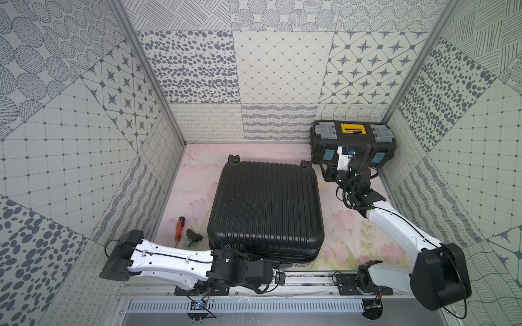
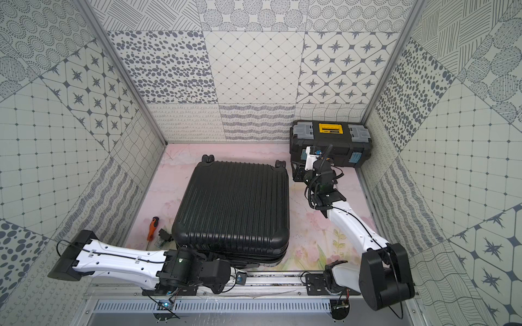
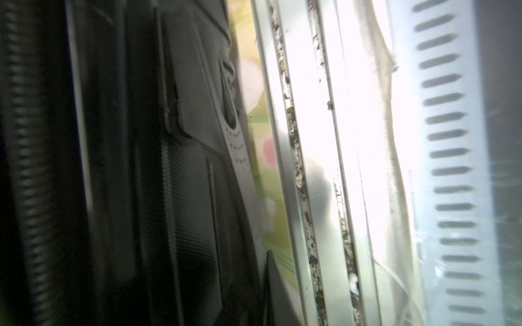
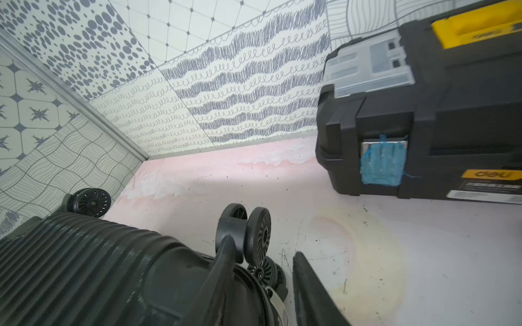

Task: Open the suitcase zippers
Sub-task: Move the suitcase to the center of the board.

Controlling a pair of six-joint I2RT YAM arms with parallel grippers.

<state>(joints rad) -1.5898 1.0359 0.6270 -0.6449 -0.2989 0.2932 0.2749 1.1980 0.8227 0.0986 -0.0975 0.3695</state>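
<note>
I cannot see the grip of the left hand (image 1: 278, 271); the empty, part-open right hand (image 4: 261, 251) should hold the black ribbed hard suitcase (image 1: 265, 203) beside it still.

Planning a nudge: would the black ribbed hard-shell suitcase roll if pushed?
Unlikely: the black ribbed hard-shell suitcase lies flat, black wheels jutting from its far end, so it should slide on the pink floral mat. Its stiff shell likely moves as one piece.
</note>
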